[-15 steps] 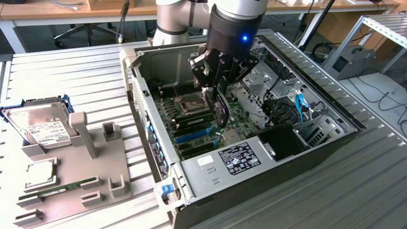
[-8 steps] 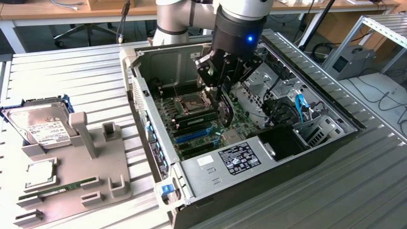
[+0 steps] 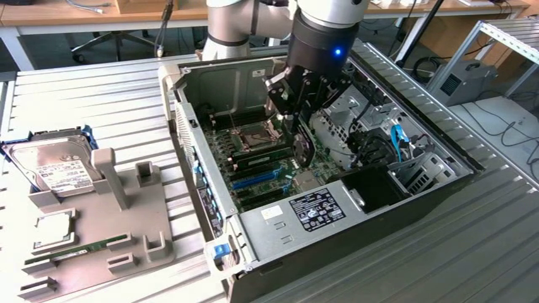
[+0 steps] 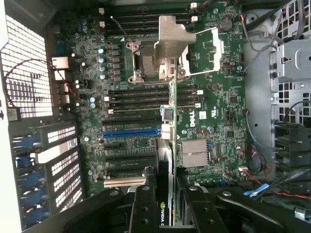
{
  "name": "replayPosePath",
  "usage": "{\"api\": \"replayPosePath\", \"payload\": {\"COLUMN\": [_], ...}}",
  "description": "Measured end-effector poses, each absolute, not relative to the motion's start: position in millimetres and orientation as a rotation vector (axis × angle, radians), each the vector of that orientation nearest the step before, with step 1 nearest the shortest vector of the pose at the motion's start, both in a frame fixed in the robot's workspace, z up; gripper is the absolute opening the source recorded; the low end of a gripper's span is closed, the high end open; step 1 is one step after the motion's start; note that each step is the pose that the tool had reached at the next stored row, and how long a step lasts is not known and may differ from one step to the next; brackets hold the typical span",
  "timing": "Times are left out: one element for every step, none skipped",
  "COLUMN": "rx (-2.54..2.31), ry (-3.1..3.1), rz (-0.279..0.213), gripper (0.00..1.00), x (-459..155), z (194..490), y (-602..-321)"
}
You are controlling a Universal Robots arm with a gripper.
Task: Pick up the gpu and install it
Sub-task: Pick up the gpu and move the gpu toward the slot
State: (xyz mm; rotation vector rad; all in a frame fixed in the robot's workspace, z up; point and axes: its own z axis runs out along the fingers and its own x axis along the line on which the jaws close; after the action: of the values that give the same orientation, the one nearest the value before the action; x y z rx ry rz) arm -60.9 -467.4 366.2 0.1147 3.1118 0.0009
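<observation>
The jaws are gripping the gpu (image 4: 164,158) edge-on, holding it over the motherboard (image 4: 216,121) inside the computer case (image 3: 278,219). Installing is underway, likely calling for square alignment with the blue expansion slot (image 4: 131,132).

Soft, even light from overhead falls on the ribbed table (image 3: 93,95), which looks pale and carries a broad shadow in front and to the right of the case. Below the gripper (image 3: 296,118), the inside of the computer case (image 3: 269,227) lies in the shade of the arm (image 3: 324,25), on whose wrist a blue light (image 3: 337,52) glows. In the wrist view, the bracket (image 4: 175,43) of the gpu (image 4: 164,155) held in the gripper shines pale, and the vent grille (image 4: 26,77) on the case wall is washed out white.
</observation>
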Motion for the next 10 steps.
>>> {"api": "replayPosePath", "payload": {"rx": [0.115, 0.115, 0.115, 0.115, 0.115, 0.115, 0.115, 0.115, 0.115, 0.115], "ry": [3.112, 3.112, 3.112, 3.112, 3.112, 3.112, 3.112, 3.112, 3.112, 3.112], "rz": [0.001, 0.001, 0.000, 0.000, 0.000, 0.000, 0.000, 0.000, 0.000, -0.001], "gripper": [0.26, 0.26, 0.26, 0.26, 0.26, 0.26, 0.26, 0.26, 0.26, 0.26], "x": [-59.3, -57.7, -56.1, -54.5, -53.6, -52.5, -51.5, -50.3, -48.9, -47.8], "z": [365.9, 365.5, 365.2, 364.9, 364.7, 364.5, 364.3, 364.0, 363.7, 363.5], "y": [-467.4, -467.4, -467.4, -467.4, -467.3, -467.4, -467.4, -467.4, -467.4, -467.4]}}
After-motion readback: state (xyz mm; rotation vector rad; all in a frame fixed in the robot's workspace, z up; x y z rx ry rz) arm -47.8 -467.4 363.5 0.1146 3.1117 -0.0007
